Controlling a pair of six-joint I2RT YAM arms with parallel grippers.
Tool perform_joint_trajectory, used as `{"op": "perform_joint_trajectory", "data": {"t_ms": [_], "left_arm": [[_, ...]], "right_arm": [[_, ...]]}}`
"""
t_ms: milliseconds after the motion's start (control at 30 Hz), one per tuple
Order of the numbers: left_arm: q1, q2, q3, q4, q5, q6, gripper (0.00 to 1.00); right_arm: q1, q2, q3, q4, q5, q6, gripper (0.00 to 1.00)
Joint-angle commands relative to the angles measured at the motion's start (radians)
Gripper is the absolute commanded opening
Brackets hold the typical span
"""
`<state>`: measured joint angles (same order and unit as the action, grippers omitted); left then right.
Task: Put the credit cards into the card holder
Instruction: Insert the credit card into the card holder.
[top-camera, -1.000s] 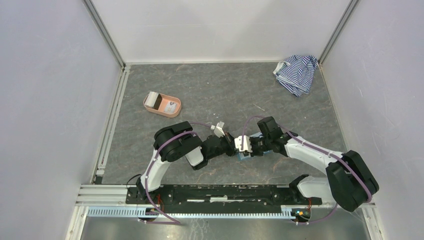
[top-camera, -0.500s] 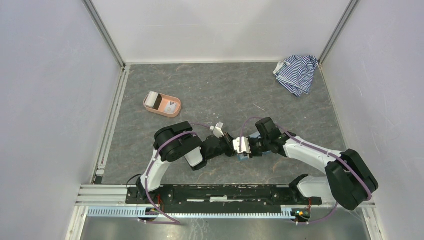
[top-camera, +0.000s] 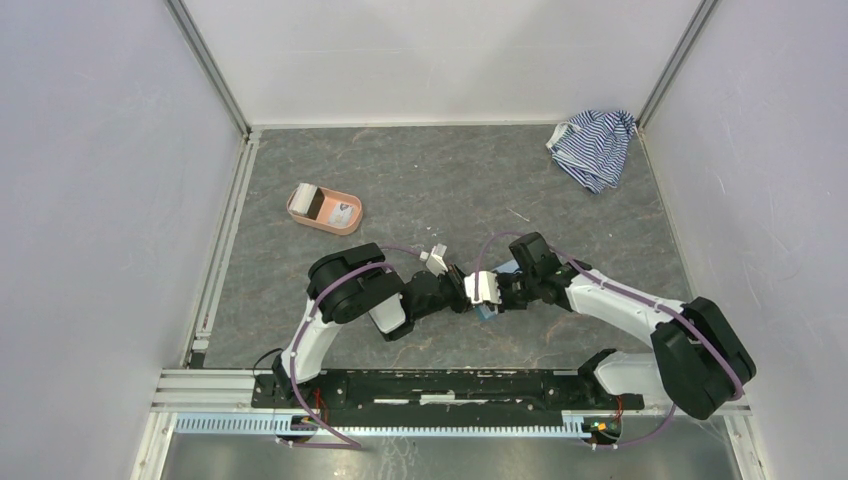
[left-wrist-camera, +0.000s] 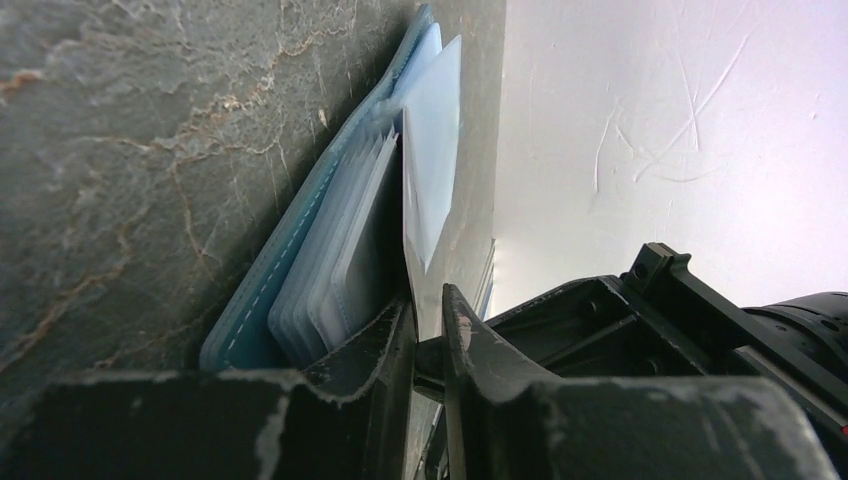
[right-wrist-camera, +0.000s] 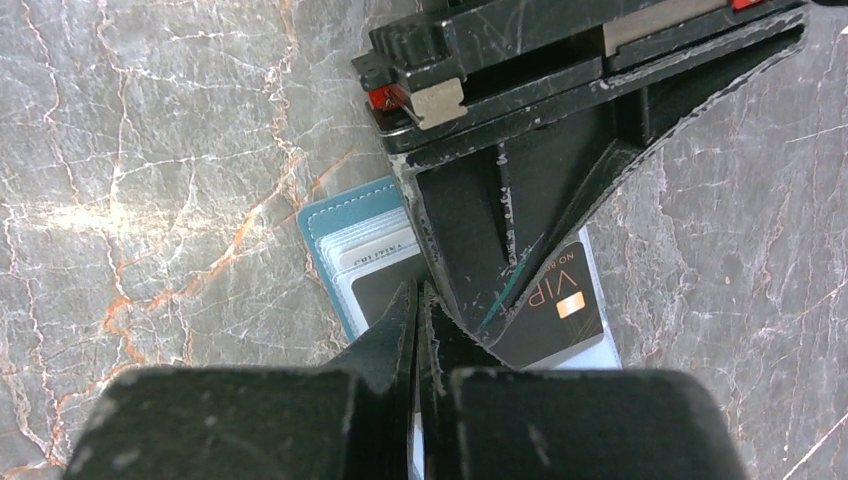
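The teal card holder (top-camera: 489, 312) lies open on the table between both wrists, its clear sleeves fanned (left-wrist-camera: 250, 320) (right-wrist-camera: 330, 225). One sleeve holds a dark VIP credit card (right-wrist-camera: 575, 305). A pale whitish credit card (left-wrist-camera: 432, 150) stands on edge between the fingers of my left gripper (left-wrist-camera: 428, 300) (top-camera: 470, 295). It leans on one finger, and the jaws stand a little apart around it. My right gripper (right-wrist-camera: 417, 290) (top-camera: 498, 295) is shut, pinching a clear sleeve of the holder. More credit cards, one dark (top-camera: 315, 203) and one whitish (top-camera: 342, 212), lie in the tray.
A salmon-pink oval tray (top-camera: 345, 226) sits at the left of the table. A blue-and-white striped cloth (top-camera: 595, 148) is bunched in the far right corner. White walls enclose the table on three sides.
Both wrists and the whitish card have barely moved, and the card holder has stayed in place with them.
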<state>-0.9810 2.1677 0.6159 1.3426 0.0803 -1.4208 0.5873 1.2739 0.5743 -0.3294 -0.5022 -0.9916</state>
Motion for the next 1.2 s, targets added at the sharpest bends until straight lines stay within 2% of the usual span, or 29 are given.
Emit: {"op": "perform_joint_trajectory", "data": {"t_ms": [0, 500, 933, 1067, 1167], "left_arm": [[0.01, 0.053, -0.036, -0.178, -0.022, 0.026, 0.26], [0.016, 0.05, -0.062, -0.172, -0.038, 0.019, 0.29], [0.018, 0.053, -0.079, -0.145, -0.04, 0.013, 0.3], [0.019, 0.055, -0.082, -0.131, -0.04, 0.013, 0.3], [0.023, 0.053, -0.085, -0.112, -0.036, 0.013, 0.31]], "right_arm": [[-0.006, 0.018, 0.046, -0.007, 0.088, -0.01, 0.01], [-0.006, 0.035, 0.061, 0.012, 0.205, 0.025, 0.0], [-0.014, 0.053, 0.052, 0.129, 0.367, 0.166, 0.0], [-0.02, 0.053, 0.055, 0.123, 0.3, 0.188, 0.01], [-0.034, 0.055, 0.072, 0.08, 0.18, 0.182, 0.07]]}}
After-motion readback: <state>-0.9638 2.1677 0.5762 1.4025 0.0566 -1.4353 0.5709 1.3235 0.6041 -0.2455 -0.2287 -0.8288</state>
